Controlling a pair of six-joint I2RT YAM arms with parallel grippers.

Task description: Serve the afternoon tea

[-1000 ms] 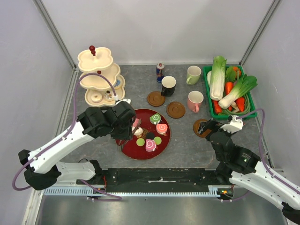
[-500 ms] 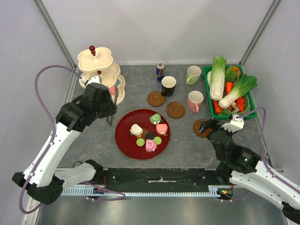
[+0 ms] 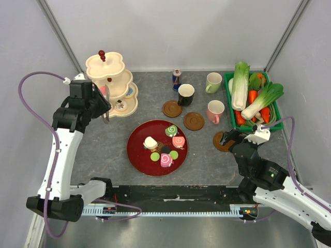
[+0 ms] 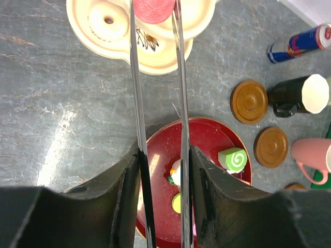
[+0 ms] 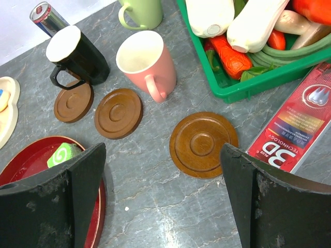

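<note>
Left wrist: fingers [image 4: 135, 77] narrow w/ macaron [image 4: 153, 9]

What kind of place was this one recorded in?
Most likely a lab robot enclosure, not a real café: white panel walls in metal framing surround a grey tabletop, and the food is toy props, like the swirl rolls on the red plate and the vegetables in the green crate.
</note>
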